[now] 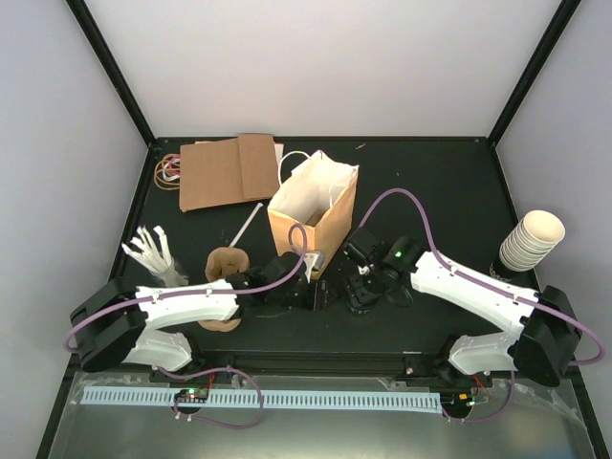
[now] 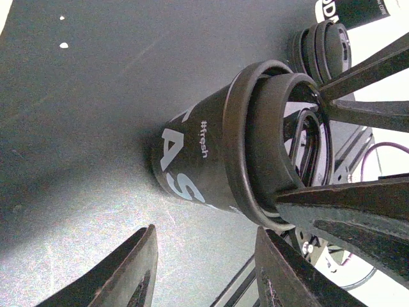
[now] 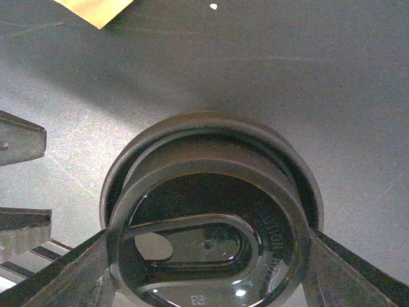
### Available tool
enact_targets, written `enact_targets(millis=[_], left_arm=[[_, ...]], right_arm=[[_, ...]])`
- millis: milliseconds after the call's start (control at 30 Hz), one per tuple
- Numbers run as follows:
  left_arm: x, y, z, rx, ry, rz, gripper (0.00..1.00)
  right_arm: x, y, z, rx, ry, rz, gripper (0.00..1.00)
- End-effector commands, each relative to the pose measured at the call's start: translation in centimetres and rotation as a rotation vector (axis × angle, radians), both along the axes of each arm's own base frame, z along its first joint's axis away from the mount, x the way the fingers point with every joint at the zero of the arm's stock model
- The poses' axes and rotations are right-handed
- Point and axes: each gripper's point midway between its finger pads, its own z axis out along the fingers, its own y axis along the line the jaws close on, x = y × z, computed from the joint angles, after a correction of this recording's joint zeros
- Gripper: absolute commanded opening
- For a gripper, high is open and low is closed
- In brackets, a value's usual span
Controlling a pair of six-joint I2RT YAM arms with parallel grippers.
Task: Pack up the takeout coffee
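Observation:
A dark takeout coffee cup (image 2: 198, 163) with white lettering and a black lid (image 3: 208, 224) stands between the two grippers, its base on or just above the table. My right gripper (image 3: 208, 256) is part open around the lid, one finger on each side of its rim. My left gripper (image 2: 211, 275) is open just beside the cup, with nothing between its fingers. In the top view both grippers, left (image 1: 308, 292) and right (image 1: 359, 285), meet in front of the open paper bag (image 1: 311, 210), and they hide the cup. A stack of black lids lies behind.
The brown pulp tray (image 1: 227, 268) is left of the left gripper. White forks stand at the left. Brown flat paper (image 1: 229, 172) and rubber bands (image 1: 170, 170) lie at the back left. A stack of cream cups (image 1: 533, 239) leans at the right.

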Motion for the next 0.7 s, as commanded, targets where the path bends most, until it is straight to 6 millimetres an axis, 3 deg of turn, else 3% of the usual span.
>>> enact_targets(millis=[0, 433, 667], left_arm=[[0.6, -1.8, 2.1, -0.058, -0.037, -0.023, 0.45], [0.9, -2.3, 3.0, -0.072, -0.049, -0.023, 0.44], [1.0, -2.2, 3.1, -0.067, -0.057, -0.019, 0.44]], right_arm=[[-1.8, -1.8, -2.1, -0.083, 0.077, -0.006, 0.75], [-3.3, -1.5, -1.9, -0.043, 0.123, 0.044, 0.73], [-2.9, -1.3, -1.5, -0.050, 0.107, 0.050, 0.73]])
